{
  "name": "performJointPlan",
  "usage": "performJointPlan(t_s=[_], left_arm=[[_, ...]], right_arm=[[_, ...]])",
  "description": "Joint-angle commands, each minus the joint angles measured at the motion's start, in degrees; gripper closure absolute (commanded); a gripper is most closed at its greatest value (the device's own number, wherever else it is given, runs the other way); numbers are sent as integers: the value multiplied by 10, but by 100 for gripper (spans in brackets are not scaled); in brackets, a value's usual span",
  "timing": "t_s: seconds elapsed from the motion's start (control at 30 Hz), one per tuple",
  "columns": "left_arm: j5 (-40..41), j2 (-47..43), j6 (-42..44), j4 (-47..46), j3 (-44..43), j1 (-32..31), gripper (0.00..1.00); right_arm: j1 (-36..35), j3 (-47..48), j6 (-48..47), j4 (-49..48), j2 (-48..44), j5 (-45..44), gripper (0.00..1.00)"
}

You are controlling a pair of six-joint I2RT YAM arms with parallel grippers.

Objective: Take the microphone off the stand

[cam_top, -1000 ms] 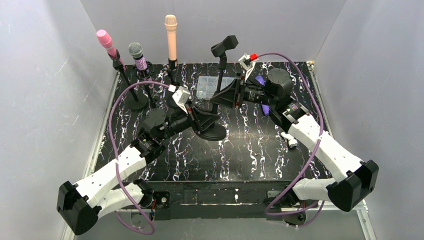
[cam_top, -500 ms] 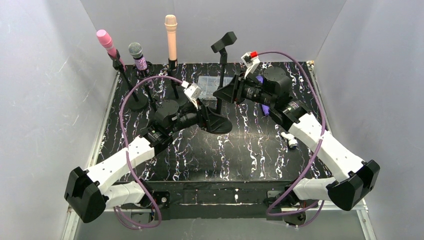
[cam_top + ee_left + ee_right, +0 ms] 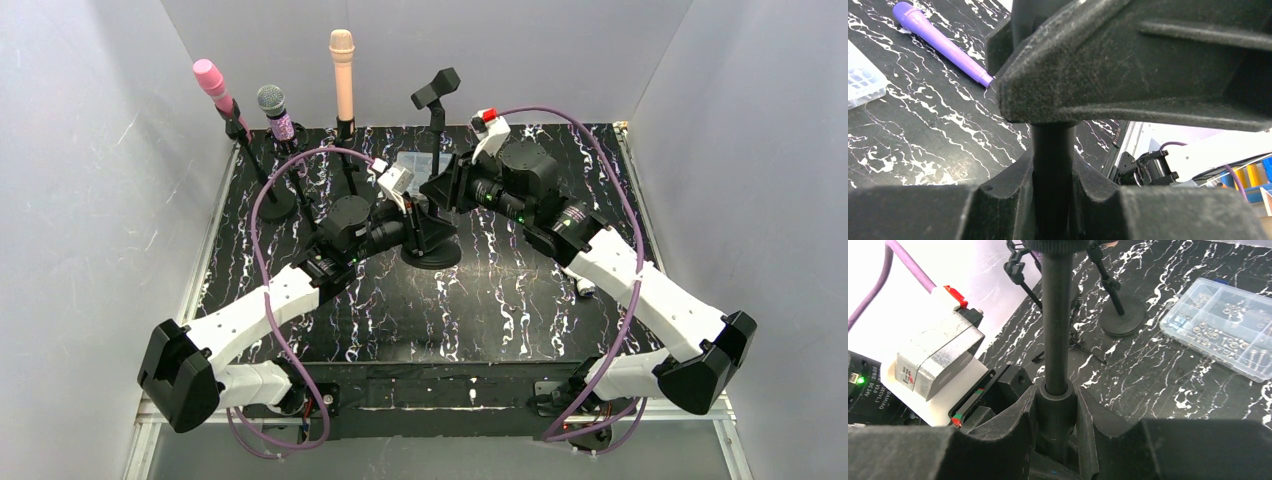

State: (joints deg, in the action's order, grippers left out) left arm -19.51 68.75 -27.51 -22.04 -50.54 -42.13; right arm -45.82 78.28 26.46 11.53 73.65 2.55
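Observation:
A black stand (image 3: pixel 435 140) with an empty clip (image 3: pixel 437 86) rises from a round base (image 3: pixel 432 252) mid-table. My left gripper (image 3: pixel 420 222) is shut on the stand's pole (image 3: pixel 1053 150) well above the base. My right gripper (image 3: pixel 447 190) is shut on the pole's collar (image 3: pixel 1057 407) a little higher, from the right. A purple microphone (image 3: pixel 943 42) lies flat on the table, seen only in the left wrist view. Three more microphones sit in stands at the back left: pink (image 3: pixel 210 78), grey-headed (image 3: pixel 272 102) and peach (image 3: pixel 342 62).
A clear plastic parts box (image 3: pixel 1223 327) lies on the table behind the stand. A small white object (image 3: pixel 585 285) lies by the right forearm. The back-left stands' bases (image 3: pixel 1122 320) and grey walls close in the black marbled table (image 3: pixel 480 320).
My left arm has reached further right onto the stand's pole. The right arm has swung left, and the stand with its empty clip has shifted slightly left.

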Motion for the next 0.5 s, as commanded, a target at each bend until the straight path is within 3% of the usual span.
performJointPlan(t_s=[0.0,0.1,0.2,0.3,0.47], left_arm=[[19,-14,-25,-15,-9,2,100],[-1,-34,-42,-17,-2,3,100],[-19,-57,-59,-23,3,2,100],[-31,-85,-74,-33,8,3,100],[-77,-106,-86,-36,-3,2,100]], right_arm=[[-7,50,-45,-20,-12,-47,99],[20,46,-75,-34,-16,24,99],[80,20,-53,-96,-24,167,99],[139,-25,24,-225,-24,328,99],[156,-70,147,-420,-5,471,99]])
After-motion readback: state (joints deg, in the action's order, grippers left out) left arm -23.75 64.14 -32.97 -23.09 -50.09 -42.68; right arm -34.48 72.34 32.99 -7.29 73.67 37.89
